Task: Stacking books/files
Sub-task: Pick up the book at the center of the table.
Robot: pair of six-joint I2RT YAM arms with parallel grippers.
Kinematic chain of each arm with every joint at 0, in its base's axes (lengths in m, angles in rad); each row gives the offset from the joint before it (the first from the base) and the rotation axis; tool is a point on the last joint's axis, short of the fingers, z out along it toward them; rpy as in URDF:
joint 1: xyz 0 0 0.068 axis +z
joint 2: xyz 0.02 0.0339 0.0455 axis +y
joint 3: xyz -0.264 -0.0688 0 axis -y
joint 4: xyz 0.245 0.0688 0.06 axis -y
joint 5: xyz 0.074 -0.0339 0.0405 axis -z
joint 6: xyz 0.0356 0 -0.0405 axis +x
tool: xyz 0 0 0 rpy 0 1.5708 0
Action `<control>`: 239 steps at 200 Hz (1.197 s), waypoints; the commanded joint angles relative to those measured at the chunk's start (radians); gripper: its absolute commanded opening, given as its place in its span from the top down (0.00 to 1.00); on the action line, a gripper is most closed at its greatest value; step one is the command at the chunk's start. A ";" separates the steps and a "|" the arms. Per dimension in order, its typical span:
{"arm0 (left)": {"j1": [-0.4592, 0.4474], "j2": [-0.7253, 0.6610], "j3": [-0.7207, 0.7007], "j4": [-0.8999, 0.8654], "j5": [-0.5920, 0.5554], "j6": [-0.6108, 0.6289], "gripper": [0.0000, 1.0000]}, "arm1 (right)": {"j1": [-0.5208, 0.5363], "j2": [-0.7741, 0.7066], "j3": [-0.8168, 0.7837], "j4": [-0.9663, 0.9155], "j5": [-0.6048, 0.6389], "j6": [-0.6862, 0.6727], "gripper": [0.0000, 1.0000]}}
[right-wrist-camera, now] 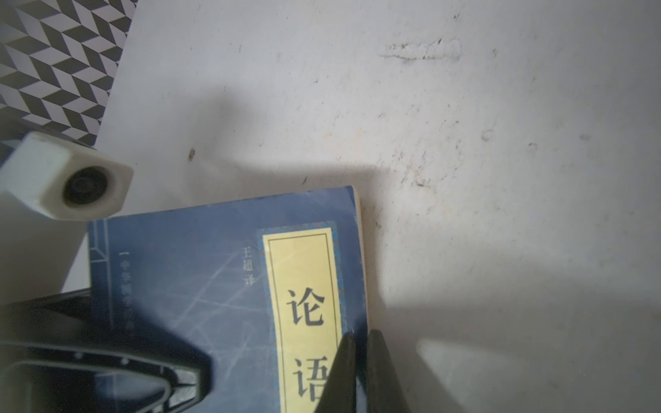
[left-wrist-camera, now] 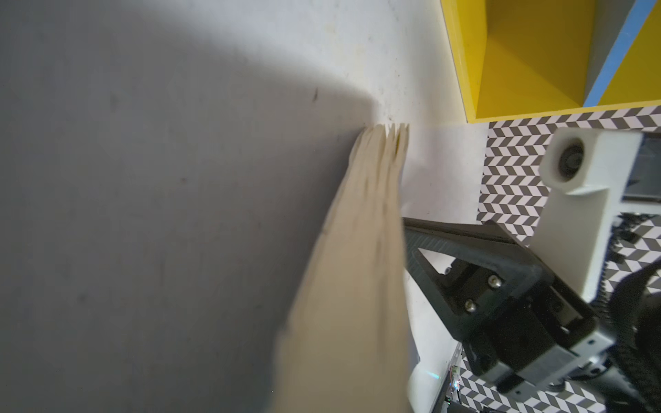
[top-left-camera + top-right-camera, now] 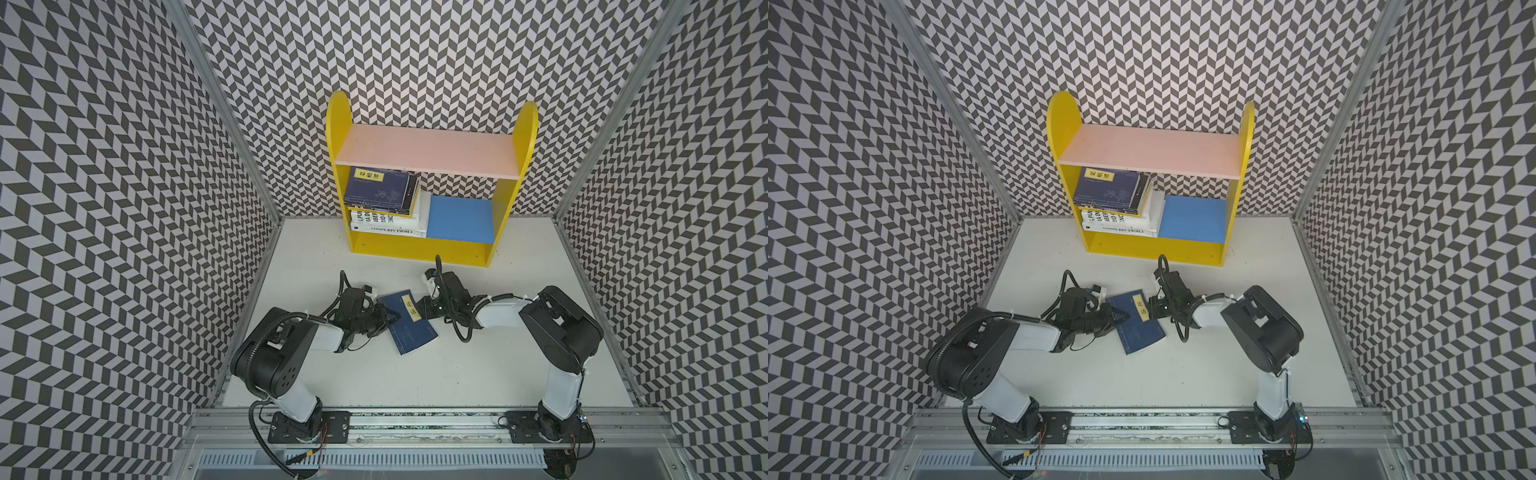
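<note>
One navy book [image 3: 411, 332]: left tool [image 3: 390, 318] clamps it; right wrist view alone shows right tool [image 1: 361, 336] closed.

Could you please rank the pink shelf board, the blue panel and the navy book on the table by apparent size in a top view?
1. pink shelf board
2. blue panel
3. navy book on the table; its edges are partly covered, so second and third are close.
</note>
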 commanded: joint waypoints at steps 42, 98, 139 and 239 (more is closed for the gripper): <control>0.013 -0.124 0.040 -0.038 0.024 0.096 1.00 | -0.026 -0.115 -0.051 -0.047 -0.053 -0.018 0.67; 0.027 -0.413 0.249 -0.500 -0.003 0.472 1.00 | -0.075 -0.312 0.015 -0.042 -0.058 -0.049 0.42; 0.058 -0.545 0.376 -0.563 0.008 0.521 1.00 | -0.137 -0.514 0.062 0.013 -0.003 -0.011 0.04; 0.223 -0.508 0.519 0.136 0.069 0.079 1.00 | -0.204 -0.647 -0.001 0.396 -0.362 0.252 0.00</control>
